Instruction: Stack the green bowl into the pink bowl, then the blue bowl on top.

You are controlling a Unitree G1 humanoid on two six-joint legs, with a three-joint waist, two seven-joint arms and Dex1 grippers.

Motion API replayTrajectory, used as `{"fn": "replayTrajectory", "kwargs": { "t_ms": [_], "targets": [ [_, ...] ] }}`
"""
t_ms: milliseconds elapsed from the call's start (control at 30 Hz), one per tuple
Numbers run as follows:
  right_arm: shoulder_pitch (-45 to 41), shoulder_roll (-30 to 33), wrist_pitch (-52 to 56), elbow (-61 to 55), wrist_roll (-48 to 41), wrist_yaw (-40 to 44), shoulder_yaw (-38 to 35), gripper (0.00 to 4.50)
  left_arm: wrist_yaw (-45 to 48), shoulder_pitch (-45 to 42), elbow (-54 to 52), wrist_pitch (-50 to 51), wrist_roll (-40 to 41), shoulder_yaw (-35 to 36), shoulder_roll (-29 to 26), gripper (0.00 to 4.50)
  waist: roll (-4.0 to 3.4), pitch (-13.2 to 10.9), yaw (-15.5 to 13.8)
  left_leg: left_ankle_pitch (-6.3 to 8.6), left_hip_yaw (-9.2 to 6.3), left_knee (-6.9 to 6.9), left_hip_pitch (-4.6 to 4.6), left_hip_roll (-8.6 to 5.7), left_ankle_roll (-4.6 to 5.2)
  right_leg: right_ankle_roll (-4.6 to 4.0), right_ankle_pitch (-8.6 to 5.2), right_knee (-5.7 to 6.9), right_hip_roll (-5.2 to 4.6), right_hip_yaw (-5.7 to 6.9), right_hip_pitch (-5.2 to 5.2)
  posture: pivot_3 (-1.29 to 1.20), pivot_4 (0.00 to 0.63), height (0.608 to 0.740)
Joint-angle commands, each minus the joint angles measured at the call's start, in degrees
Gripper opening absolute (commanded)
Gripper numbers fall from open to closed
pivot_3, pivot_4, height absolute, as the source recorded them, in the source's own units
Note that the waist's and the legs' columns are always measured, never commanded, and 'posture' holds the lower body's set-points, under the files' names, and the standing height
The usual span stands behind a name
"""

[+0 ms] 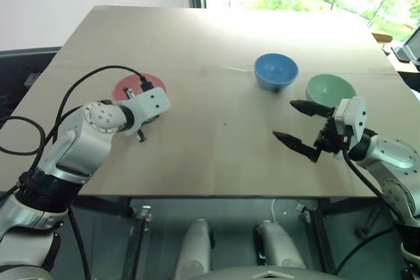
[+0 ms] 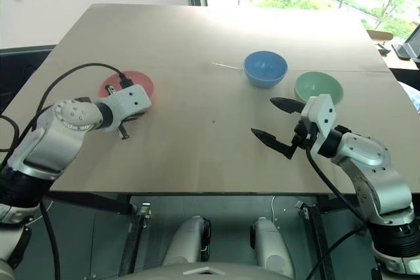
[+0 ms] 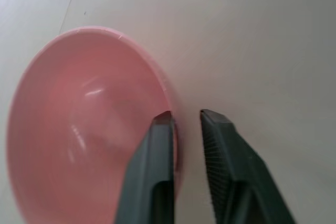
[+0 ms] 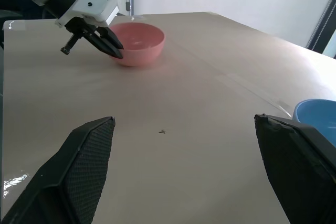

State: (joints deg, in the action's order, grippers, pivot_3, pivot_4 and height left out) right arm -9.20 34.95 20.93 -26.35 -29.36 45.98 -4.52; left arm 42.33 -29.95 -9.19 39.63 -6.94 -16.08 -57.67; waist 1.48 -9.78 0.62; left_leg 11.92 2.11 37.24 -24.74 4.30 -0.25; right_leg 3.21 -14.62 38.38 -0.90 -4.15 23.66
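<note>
The pink bowl [image 1: 125,86] sits upright at the table's left. My left gripper [image 3: 186,115] is closing on the pink bowl's near rim, one finger inside [image 3: 160,145] and one outside. The blue bowl [image 1: 275,71] stands right of centre, further back. The green bowl [image 1: 330,88] rests to its right, just behind my right gripper [image 1: 284,120]. That gripper hovers open and holds nothing, a little above the table and pointing left. The right wrist view looks across the table at the pink bowl [image 4: 140,38] with the left gripper [image 4: 116,51] on its rim.
The light wooden table [image 1: 216,155] has bare surface between the pink bowl and the other two bowls. Its front edge runs just below both arms. A black cable [image 1: 72,96] loops over my left arm. A window lies beyond the far edge.
</note>
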Motion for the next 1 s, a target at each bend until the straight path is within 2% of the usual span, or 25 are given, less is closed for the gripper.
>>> {"fn": "replayTrajectory", "kwargs": {
  "t_ms": [33, 167, 333, 500, 667, 767, 933, 967, 1000],
  "targets": [
    [0.0, 0.3, -1.1, -2.4, 0.0, -0.7, -1.4, 4.50, 0.4, -2.3, 0.9, -1.4, -1.8, 0.3, 1.4, 0.02, 0.00, 0.0, 0.0, 0.00, 0.01, 0.01, 0.00, 0.00, 0.00, 0.00, 0.00, 0.00, -0.01, 0.00, 0.00, 0.00, 0.150, 0.740],
    [0.4, 0.2, -1.2, -2.5, 0.2, -1.2, -1.4, 4.50, 2.3, -4.0, 1.2, -2.9, -0.6, 1.0, 4.3, 0.02, 0.00, 0.0, -0.1, 0.00, -0.01, 0.02, -0.01, -0.01, 0.00, 0.00, 0.00, 0.01, -0.01, 0.00, 0.00, 0.00, 0.150, 0.740],
    [1.6, 0.4, -1.1, -3.3, 0.2, -2.3, -2.1, 4.50, 9.1, -8.3, -1.7, -7.0, 6.5, 1.6, 10.6, 0.02, 0.01, 0.0, -0.4, 0.00, -0.02, 0.05, -0.03, -0.02, 0.00, 0.00, 0.00, 0.03, -0.01, 0.01, -0.01, 0.00, 0.150, 0.740],
    [3.8, 0.8, -0.7, -4.8, 0.6, -4.0, -3.7, 4.50, 16.7, -11.8, 0.5, -14.5, 8.5, -3.1, 15.6, 0.02, 0.00, 0.0, -0.2, 0.00, -0.05, 0.09, -0.02, -0.03, 0.00, 0.01, 0.00, 0.08, 0.00, 0.01, -0.01, 0.00, 0.150, 0.740],
    [8.7, 1.6, -0.2, -8.2, 1.9, -6.6, -6.5, 4.50, 22.8, -14.0, 9.0, -23.1, 6.0, -9.7, 20.1, 0.02, -0.03, 0.0, 0.0, 0.00, -0.06, 0.10, 0.02, -0.05, 0.00, 0.01, 0.00, 0.16, 0.00, -0.02, -0.02, 0.00, 0.150, 0.740],
    [11.6, 1.8, 0.6, -10.8, 2.0, -8.3, -8.4, 4.50, 24.8, -15.7, 12.0, -24.3, 4.8, -11.2, 21.7, 0.96, -0.03, 0.0, 0.0, 0.00, -0.10, 0.14, 0.01, -0.06, 0.01, 0.01, 0.00, 0.19, 0.01, -0.01, -0.03, 0.00, 0.150, 0.740],
    [14.6, 2.7, 0.9, -11.4, 3.1, -9.1, -10.2, 4.50, 26.6, -17.8, 15.5, -27.1, 4.1, -10.3, 22.5, 3.02, -0.03, 0.0, 0.1, 0.00, -0.09, 0.17, 0.02, -0.07, 0.01, 0.01, 0.00, 0.20, 0.00, -0.02, -0.04, 0.00, 0.150, 0.740],
    [15.3, 2.9, 0.8, -11.5, 2.9, -9.0, -10.8, 4.50, 26.7, -18.0, 15.5, -27.2, 4.2, -10.0, 22.6, 3.57, -0.03, 0.0, 0.1, 0.00, -0.11, 0.17, 0.02, -0.07, 0.01, 0.01, 0.00, 0.20, 0.01, -0.01, -0.04, 0.00, 0.150, 0.740],
    [15.8, 3.1, 0.6, -11.5, 2.8, -8.9, -11.2, 4.50, 26.7, -18.3, 15.5, -27.1, 4.4, -9.6, 22.6, 3.89, -0.03, 0.0, 0.1, 0.00, -0.12, 0.17, 0.02, -0.07, 0.01, 0.01, -0.01, 0.20, 0.01, 0.00, -0.04, 0.00, 0.150, 0.740]
  ]
}}
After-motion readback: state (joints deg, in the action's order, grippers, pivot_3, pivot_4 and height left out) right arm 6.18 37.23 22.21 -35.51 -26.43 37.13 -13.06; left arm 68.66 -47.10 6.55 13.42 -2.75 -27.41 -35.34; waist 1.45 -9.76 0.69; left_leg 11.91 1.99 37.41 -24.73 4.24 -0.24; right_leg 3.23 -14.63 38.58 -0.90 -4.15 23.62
